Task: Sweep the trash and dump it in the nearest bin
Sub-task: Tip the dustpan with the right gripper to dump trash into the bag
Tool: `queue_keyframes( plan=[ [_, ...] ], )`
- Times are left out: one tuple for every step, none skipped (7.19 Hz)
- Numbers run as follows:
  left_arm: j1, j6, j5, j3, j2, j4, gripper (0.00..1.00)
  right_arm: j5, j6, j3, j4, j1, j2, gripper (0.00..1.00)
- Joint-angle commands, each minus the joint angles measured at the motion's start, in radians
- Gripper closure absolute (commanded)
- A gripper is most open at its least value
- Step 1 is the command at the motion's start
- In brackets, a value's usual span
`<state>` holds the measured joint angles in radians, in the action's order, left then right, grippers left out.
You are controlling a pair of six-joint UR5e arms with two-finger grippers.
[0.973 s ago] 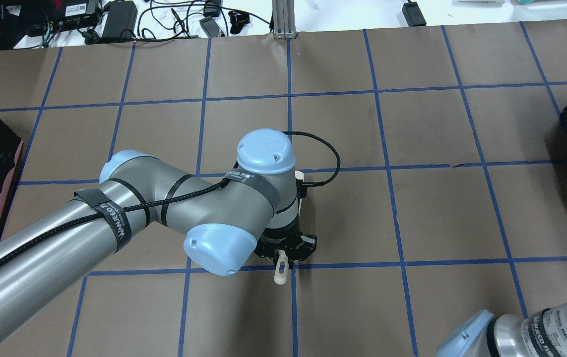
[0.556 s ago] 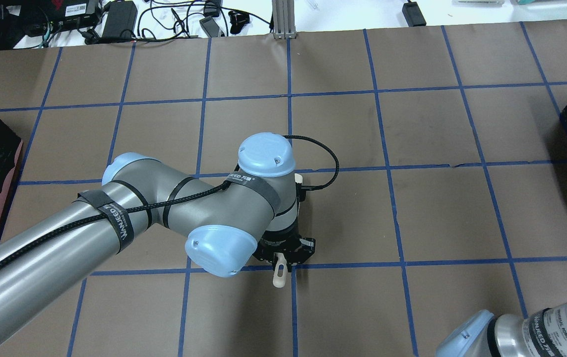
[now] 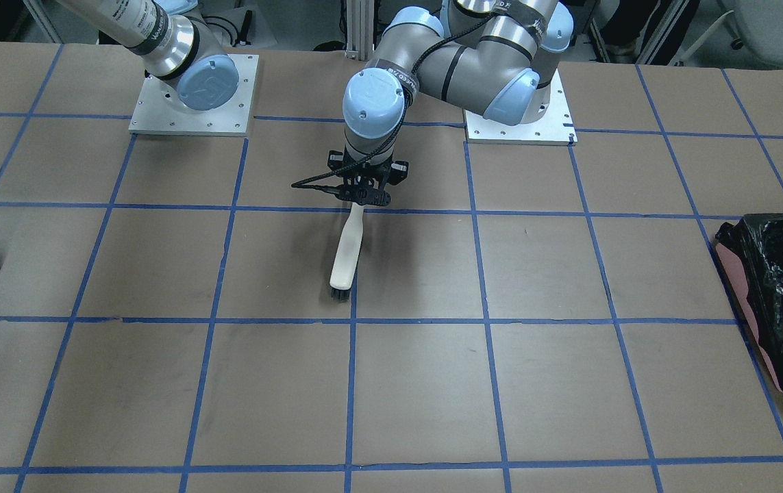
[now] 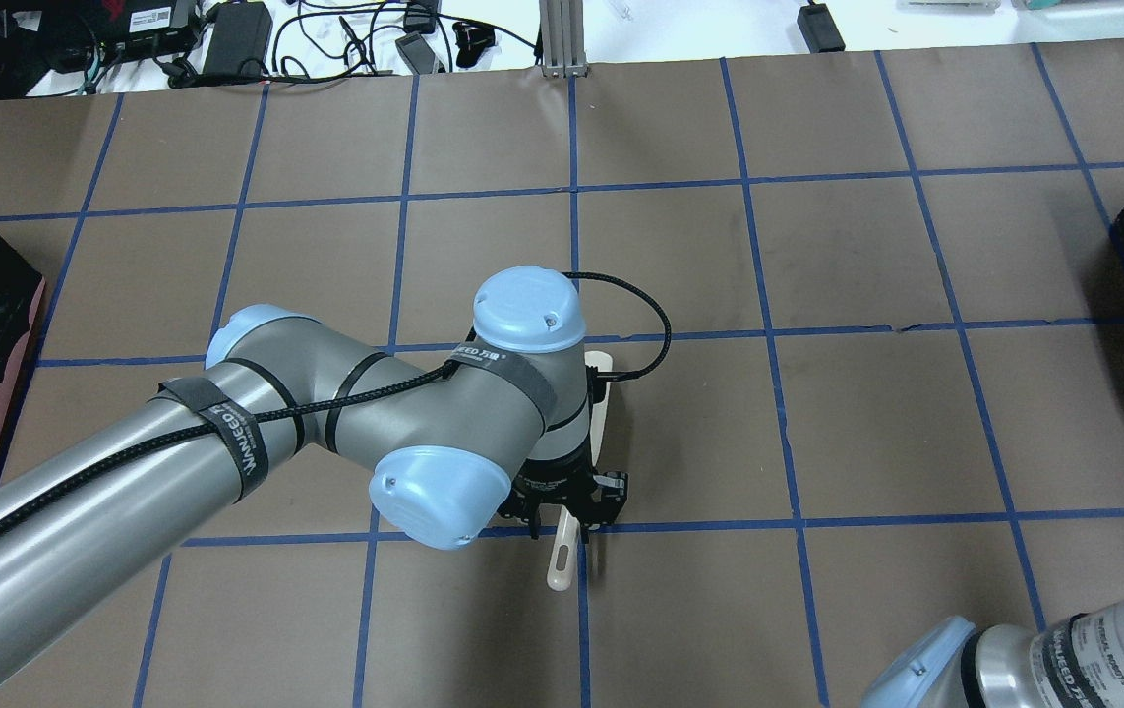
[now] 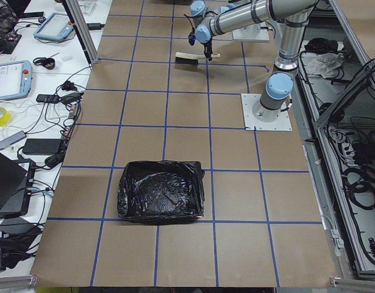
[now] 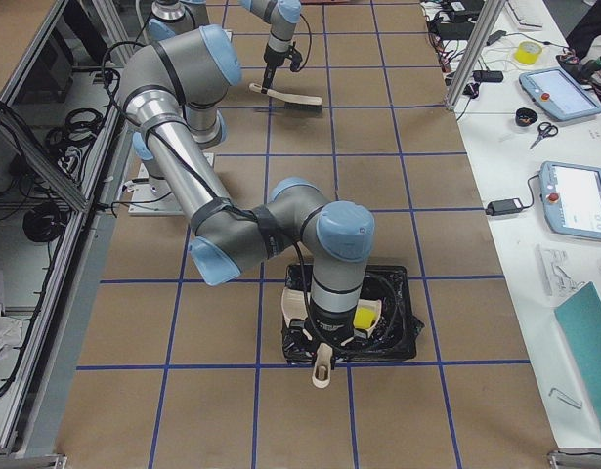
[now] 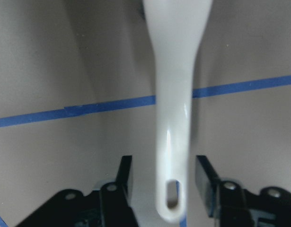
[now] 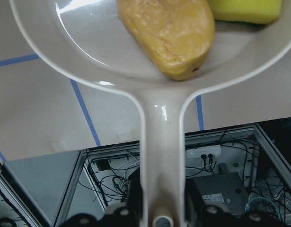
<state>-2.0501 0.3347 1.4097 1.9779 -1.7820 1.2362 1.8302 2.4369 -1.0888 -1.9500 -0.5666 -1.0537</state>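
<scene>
1. 2 pieces of trash lay in the white dustpan (image 8: 88, 38): a yellow spongy block (image 8: 244, 9) at the pan's far edge and an orange-brown lump (image 8: 169, 33) just beside it.
2. The right end effector (image 8: 162, 198) was pinching the dustpan's handle (image 8: 162, 142), with 1 finger pressed against each side in the right wrist view.
3. In the exterior right view, the dustpan was held over the opening of the black-lined right-end bin (image 6: 407, 332), with its handle end pointing toward that camera. Whether the pan touched the liner could not be told.
4. The left end effector (image 3: 364, 198) was spread and straddled the handle end of the brush (image 3: 346, 253). The left wrist view showed bare desk between the handle and the fingers (image 7: 125, 175) on both sides.
5. The brush lay on the desk (image 3: 569, 383) near its middle. Its white handle pointed toward the robot's base and its dark bristles (image 3: 338, 294) lay at the far end, close beside a blue tape line.
6. A 2nd black-lined container, the left-end bin (image 5: 129, 195), stood at the desk's left end, well apart from the brush.
</scene>
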Motion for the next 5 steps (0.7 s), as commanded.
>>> queue_keyframes(
  plan=[
    [0.002, 0.006, 0.0, -0.005, 0.001, 0.0, 0.26, 0.029, 0.004, 0.0, -0.05, -0.054, -0.009, 0.88],
    [0.01, 0.006, 0.0, -0.014, 0.015, -0.001, 0.19, 0.05, 0.008, 0.0, -0.059, -0.061, -0.009, 0.88],
    [0.016, 0.004, 0.008, -0.014, 0.018, -0.001, 0.15, 0.05, 0.042, -0.003, -0.111, -0.061, -0.006, 0.88],
    [0.016, 0.0, 0.009, -0.017, 0.012, -0.003, 0.13, 0.075, 0.045, -0.005, -0.147, -0.061, -0.005, 0.88],
    [0.019, -0.005, 0.012, -0.022, 0.012, -0.003, 0.09, 0.101, 0.054, -0.005, -0.148, -0.061, -0.008, 0.88]
  ],
)
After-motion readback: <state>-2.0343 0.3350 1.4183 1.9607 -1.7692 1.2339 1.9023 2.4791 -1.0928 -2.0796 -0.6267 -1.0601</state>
